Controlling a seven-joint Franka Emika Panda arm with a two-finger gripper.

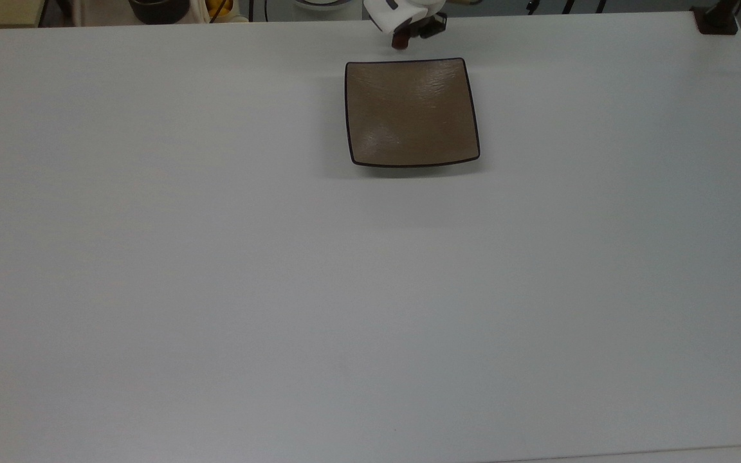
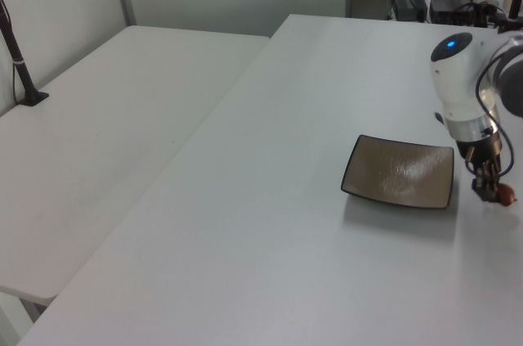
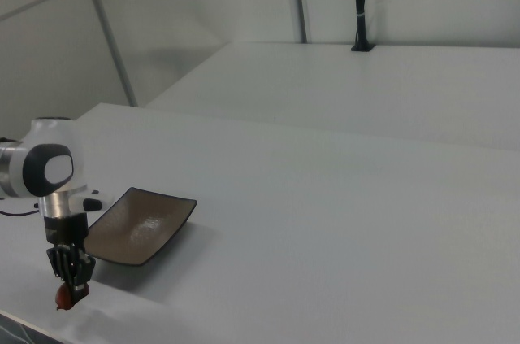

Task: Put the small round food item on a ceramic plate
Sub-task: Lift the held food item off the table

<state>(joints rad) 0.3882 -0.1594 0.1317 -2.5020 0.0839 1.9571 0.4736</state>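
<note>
A square brown plate (image 1: 411, 112) with a thin dark rim lies bare on the white table (image 1: 280, 289); it also shows at plate (image 2: 399, 173) and plate (image 3: 134, 226). My gripper (image 1: 401, 38) hangs just beyond the plate's far edge in the top view, shut on the small dark red food item (image 1: 399, 43). In the left view the gripper (image 2: 494, 189) holds the food item (image 2: 507, 194) above the table, right of the plate. In the right view the gripper (image 3: 71, 285) holds the item (image 3: 64, 298) off the table, left of and in front of the plate.
Dark and yellow objects (image 1: 181, 8) stand behind the table's far edge at the top view's top left. A black post base (image 1: 716, 19) sits at the top view's far right corner. A second white table (image 2: 98, 141) adjoins on the left view's left.
</note>
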